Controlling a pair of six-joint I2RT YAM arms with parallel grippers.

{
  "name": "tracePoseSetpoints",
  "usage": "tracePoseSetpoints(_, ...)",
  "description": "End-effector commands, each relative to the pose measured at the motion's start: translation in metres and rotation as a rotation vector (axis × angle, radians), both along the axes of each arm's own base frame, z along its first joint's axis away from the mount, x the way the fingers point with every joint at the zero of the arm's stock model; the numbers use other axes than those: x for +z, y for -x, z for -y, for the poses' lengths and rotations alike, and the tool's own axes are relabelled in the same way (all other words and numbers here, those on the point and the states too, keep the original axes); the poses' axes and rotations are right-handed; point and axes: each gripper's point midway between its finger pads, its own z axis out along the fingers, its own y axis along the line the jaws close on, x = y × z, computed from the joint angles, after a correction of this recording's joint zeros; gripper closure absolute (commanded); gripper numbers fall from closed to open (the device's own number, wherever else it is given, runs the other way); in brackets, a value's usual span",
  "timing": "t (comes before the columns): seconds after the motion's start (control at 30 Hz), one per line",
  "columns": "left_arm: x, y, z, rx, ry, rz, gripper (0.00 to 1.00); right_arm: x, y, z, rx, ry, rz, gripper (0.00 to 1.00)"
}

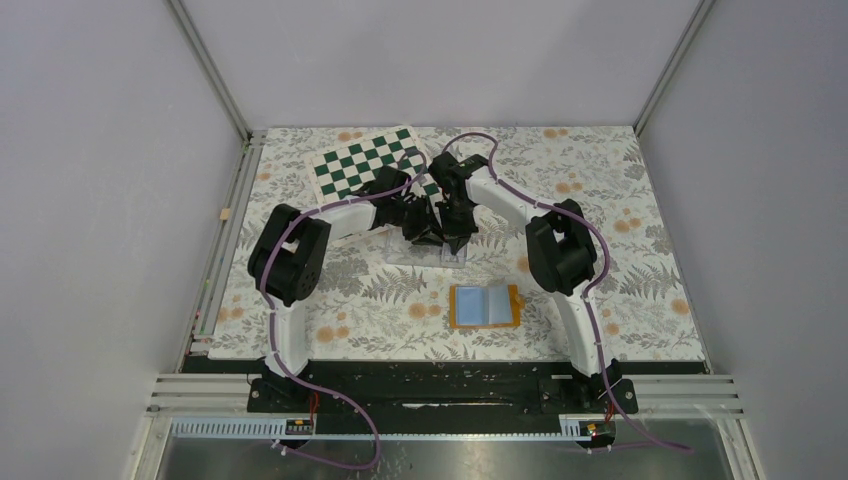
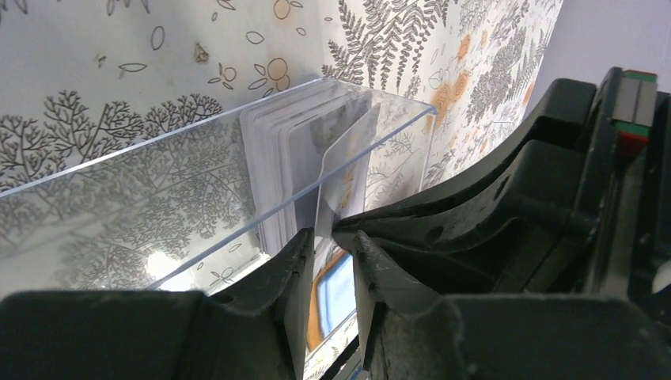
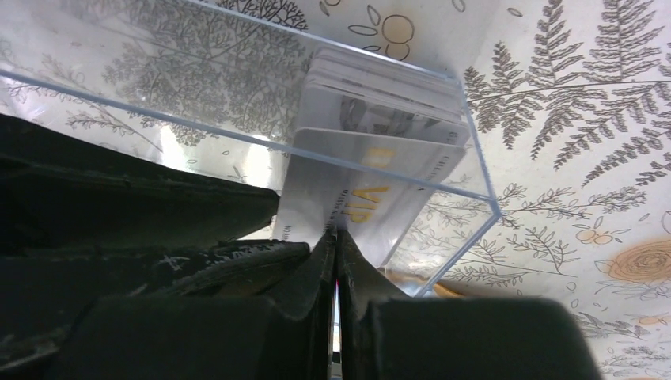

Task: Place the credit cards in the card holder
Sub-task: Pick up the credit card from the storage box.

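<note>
The card holder (image 1: 485, 305) lies open on the table, orange with a light blue inside, in front of the grippers. A clear plastic box (image 1: 455, 258) holds a stack of cards (image 3: 380, 95). My right gripper (image 3: 336, 233) is shut, its tips against the face of a white card with gold "VIP" lettering (image 3: 372, 190), which is raised partly out of the box. My left gripper (image 2: 331, 237) is right beside it, fingers a little apart, with that card's edge (image 2: 348, 158) at their tips. The card holder also shows between the left fingers (image 2: 336, 293). In the top view both grippers (image 1: 420, 232) (image 1: 452, 235) meet over the box.
A green and white chessboard (image 1: 365, 160) lies at the back left, behind the grippers. The table has a floral cloth (image 1: 640, 250). Grey walls close in the left, right and back sides.
</note>
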Motion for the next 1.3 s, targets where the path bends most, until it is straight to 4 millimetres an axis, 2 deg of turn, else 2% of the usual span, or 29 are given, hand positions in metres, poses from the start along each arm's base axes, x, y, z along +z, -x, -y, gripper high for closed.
tracePoseSetpoints(0.0, 0.037, 0.011, 0.024, -0.096, 0.130, 0.054, 0.76, 0.012, -0.002, -0.009, -0.004, -0.051, 0.030, 0.95)
tracePoseSetpoints(0.47, 0.032, 0.001, 0.035, -0.068, 0.176, 0.044, 0.77, 0.058, 0.001, -0.003, -0.014, -0.099, 0.091, 0.94)
tracePoseSetpoints(0.63, 0.020, 0.001, 0.034, -0.064, 0.121, 0.026, 0.76, 0.072, 0.001, 0.002, -0.017, -0.100, 0.114, 0.93)
tracePoseSetpoints(0.77, 0.011, 0.003, 0.035, -0.071, 0.076, 0.021, 0.76, 0.088, 0.001, 0.008, -0.016, -0.093, 0.147, 0.89)
tracePoseSetpoints(0.83, 0.010, 0.003, 0.035, -0.072, 0.069, 0.026, 0.84, 0.095, 0.000, 0.013, -0.017, -0.090, 0.166, 0.86)
tracePoseSetpoints(0.87, 0.010, 0.003, 0.035, -0.069, 0.065, 0.030, 0.88, 0.100, 0.001, 0.016, -0.013, -0.090, 0.177, 0.83)
tracePoseSetpoints(0.97, 0.019, 0.001, 0.031, -0.052, 0.049, 0.066, 0.98, 0.113, 0.003, 0.023, 0.015, -0.093, 0.214, 0.64)
tracePoseSetpoints(1.03, 0.029, -0.001, 0.026, -0.038, 0.027, 0.110, 1.00, 0.126, 0.006, 0.026, 0.038, -0.113, 0.251, 0.54)
tracePoseSetpoints(1.27, 0.106, -0.002, 0.005, 0.023, 0.006, 0.332, 1.00, 0.175, 0.022, 0.034, 0.033, -0.302, 0.388, 0.18)
